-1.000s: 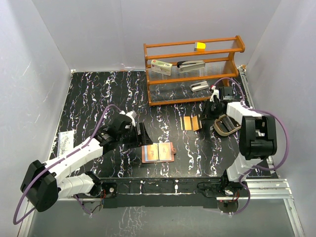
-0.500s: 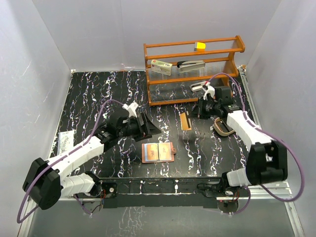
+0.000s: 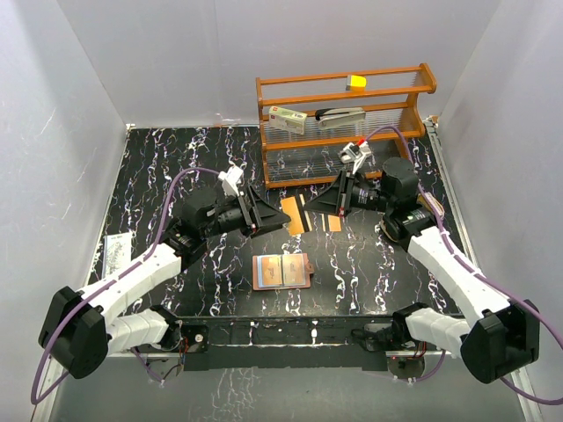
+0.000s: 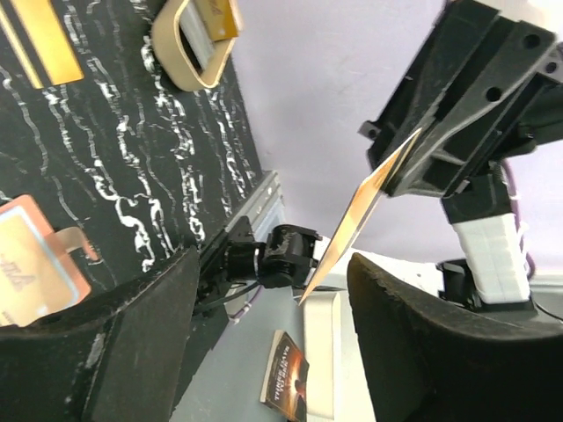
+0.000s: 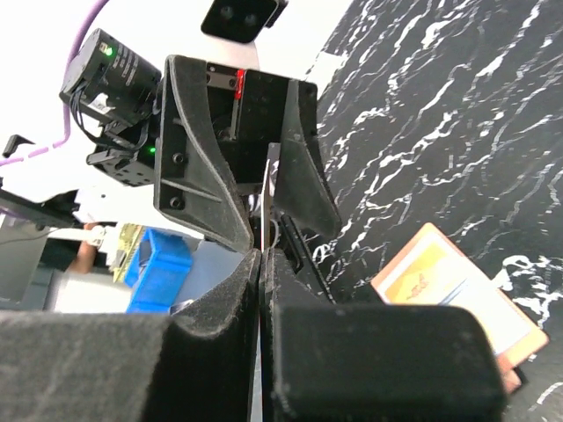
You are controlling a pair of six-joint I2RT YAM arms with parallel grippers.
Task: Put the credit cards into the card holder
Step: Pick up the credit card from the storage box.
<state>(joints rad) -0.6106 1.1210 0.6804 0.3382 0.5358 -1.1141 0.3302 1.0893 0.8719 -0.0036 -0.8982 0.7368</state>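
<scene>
My right gripper is shut on an orange credit card, held above the table. In the left wrist view that card shows edge-on, its free end between the wide-apart fingers of my left gripper. The left gripper is open and faces the right one. From the right wrist, the pads pinch the thin card. A second orange card lies flat on the table. The reddish-brown card holder lies open near the front edge, with tan faces on its panels.
A wooden rack stands at the back right with a white box, a yellow block and metal items. A tan oval tray sits under the right arm. A white printed packet lies at the left edge.
The right arm lifted one orange card off the table and swung it left. The left gripper rose and moved right to meet it, so the card's end now sits between its fingers.
</scene>
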